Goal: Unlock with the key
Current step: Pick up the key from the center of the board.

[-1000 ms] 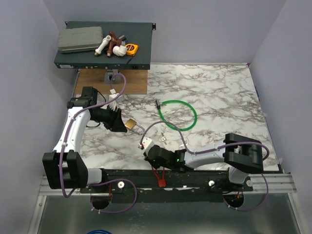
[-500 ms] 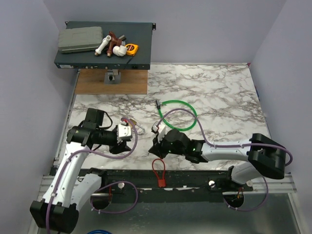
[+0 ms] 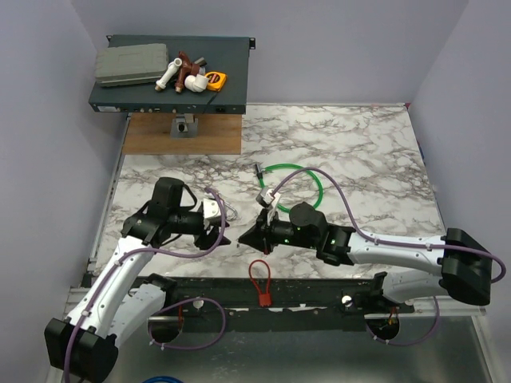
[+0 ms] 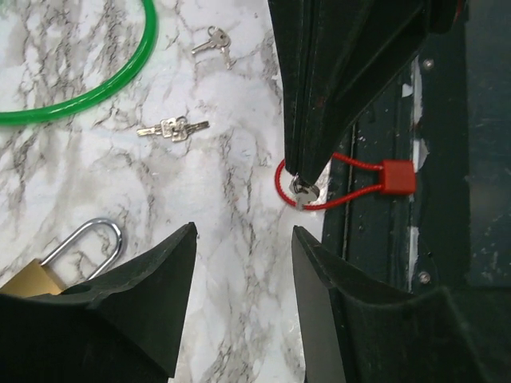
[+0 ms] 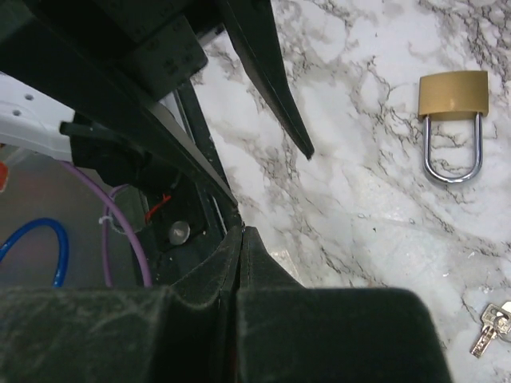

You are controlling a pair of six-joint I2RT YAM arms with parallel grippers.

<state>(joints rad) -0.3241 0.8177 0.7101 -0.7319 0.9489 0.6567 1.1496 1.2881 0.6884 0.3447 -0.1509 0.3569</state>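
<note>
A brass padlock [image 5: 453,94] with a silver shackle lies flat on the marble, and its shackle [image 4: 86,239] shows beside my left fingers. My left gripper [image 4: 243,229] [image 3: 222,237] hovers open over bare marble, nothing between its jaws, the padlock just to its side. My right gripper [image 5: 242,231] [image 3: 244,238] faces it tip to tip, shut. A small silvery key [image 4: 304,194] sticks out of the right fingertips, in front of a red loop.
A red cable lock [image 3: 259,281] lies on the black base rail at the table's front edge. A green cable ring [image 3: 294,187] lies mid-table. Two loose key bunches [image 4: 172,128] [image 4: 214,41] rest on the marble. A dark rack box [image 3: 172,72] with fittings stands at the back left.
My left arm has swung from the padlock toward the front centre, its jaws opening wider. My right arm has risen, still shut, until the two grippers face each other.
</note>
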